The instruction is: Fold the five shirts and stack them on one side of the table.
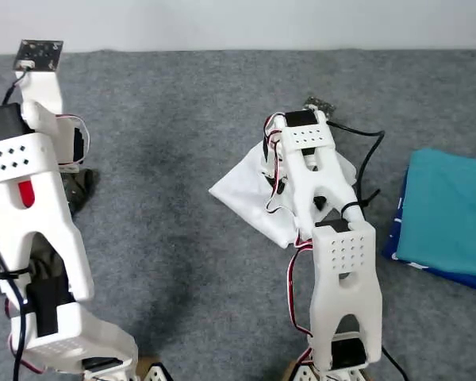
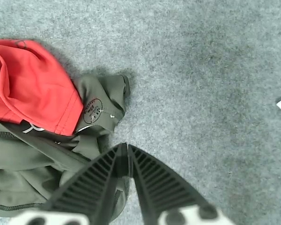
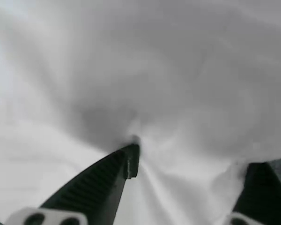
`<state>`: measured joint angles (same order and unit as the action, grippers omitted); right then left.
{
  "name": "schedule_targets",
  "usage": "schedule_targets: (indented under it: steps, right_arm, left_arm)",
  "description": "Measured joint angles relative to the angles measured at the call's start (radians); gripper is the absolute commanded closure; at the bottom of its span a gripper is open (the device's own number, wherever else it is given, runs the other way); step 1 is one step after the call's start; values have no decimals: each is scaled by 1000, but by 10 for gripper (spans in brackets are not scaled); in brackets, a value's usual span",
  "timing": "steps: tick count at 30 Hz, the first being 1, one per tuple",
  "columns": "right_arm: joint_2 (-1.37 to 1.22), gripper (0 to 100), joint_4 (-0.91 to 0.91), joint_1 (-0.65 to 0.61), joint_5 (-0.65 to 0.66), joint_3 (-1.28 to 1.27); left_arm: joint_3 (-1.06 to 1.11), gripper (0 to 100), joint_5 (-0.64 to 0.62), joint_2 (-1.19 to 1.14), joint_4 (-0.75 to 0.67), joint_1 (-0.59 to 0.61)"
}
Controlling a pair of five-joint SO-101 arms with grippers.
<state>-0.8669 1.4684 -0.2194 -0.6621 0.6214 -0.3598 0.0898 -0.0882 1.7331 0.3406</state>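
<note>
Two shirts look done: a teal shirt lies folded on a blue shirt at the right edge of the grey surface. The white shirt lies mid-surface under the right arm, partly folded by the look of it. A red shirt and an olive shirt lie crumpled together on the left, not yet folded. So roughly three remain.

The right gripper stands wide open, one jaw pressed into the white cloth, clamping nothing. The left gripper is closed and empty, its tips over the olive shirt's edge.
</note>
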Motion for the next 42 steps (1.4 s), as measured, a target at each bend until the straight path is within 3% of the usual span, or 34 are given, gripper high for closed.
schedule_targets:
  steps: [4, 14, 31, 37, 42]
  right_arm:
    - [0, 953, 0, 2, 61, 0]
    - [3, 989, 11, 43, 135, 0]
    - [347, 989, 281, 92, 522, -3]
    - [483, 989, 285, 236, 689, -3]
    - [549, 988, 285, 420, 913, -3]
  left_arm:
    - [0, 995, 0, 0, 0, 0]
    - [0, 995, 0, 0, 0, 0]
    - [0, 995, 0, 0, 0, 0]
    - [0, 995, 0, 0, 0, 0]
    - [0, 995, 0, 0, 0, 0]
